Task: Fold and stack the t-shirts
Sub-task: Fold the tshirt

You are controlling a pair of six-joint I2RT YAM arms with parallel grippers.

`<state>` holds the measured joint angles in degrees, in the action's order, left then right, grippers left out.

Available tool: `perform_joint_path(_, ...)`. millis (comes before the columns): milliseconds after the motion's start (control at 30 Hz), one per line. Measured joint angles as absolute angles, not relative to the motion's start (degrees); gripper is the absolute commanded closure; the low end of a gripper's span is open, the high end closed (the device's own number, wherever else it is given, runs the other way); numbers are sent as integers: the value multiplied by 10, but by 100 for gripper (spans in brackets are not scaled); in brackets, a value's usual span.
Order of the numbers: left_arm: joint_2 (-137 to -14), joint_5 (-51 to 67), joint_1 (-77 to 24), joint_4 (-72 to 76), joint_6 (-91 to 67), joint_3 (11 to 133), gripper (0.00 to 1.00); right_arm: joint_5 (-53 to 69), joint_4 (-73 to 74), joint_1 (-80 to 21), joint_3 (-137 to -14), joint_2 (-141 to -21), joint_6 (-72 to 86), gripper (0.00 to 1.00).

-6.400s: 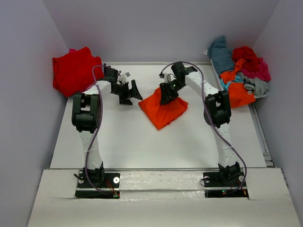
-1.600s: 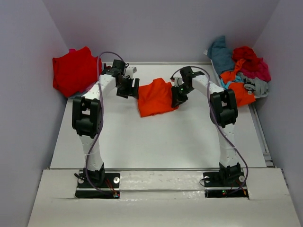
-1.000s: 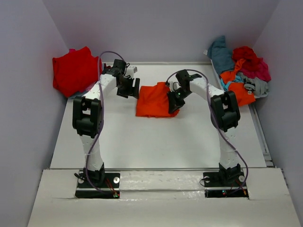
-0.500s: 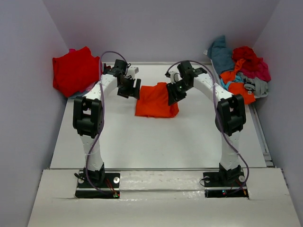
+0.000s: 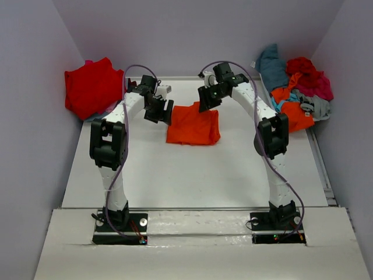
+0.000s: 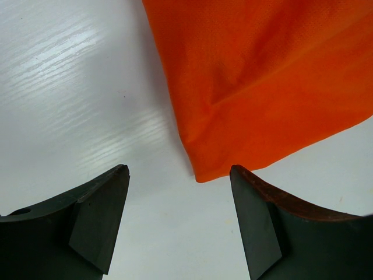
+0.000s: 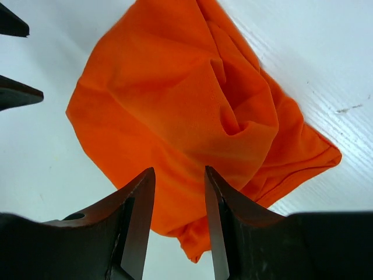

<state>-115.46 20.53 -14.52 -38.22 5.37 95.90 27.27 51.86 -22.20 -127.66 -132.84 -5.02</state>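
White wood-grain table (image 5: pixel 192 175) boxed by pale lilac walls (image 5: pixel 192 35); folded orange t-shirt (image 5: pixel 193 125) lies flat on it, left gripper (image 5: pixel 159 112) and right gripper (image 5: pixel 208 99) both parted, empty

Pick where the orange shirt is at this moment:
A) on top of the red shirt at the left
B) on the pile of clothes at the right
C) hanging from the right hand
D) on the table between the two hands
D: the orange shirt lies on the table between the left hand and the right hand, and both hands are open with nothing in them.
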Motion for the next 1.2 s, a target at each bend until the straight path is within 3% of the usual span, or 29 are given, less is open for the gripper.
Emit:
perform_joint_path(600, -1153, 198, -157, -390, 79, 940, 18, 264, 462, -222, -1308, -1431, -10, 55)
perform_joint_path(933, -1149, 194, -157, -393, 82, 937, 18, 227, 437, -202, -1203, -1381, 13, 55)
perform_joint_path(1200, -1150, 195, -160, -400, 81, 954, 18, 220, 459, -197, -1203, -1366, 13, 54)
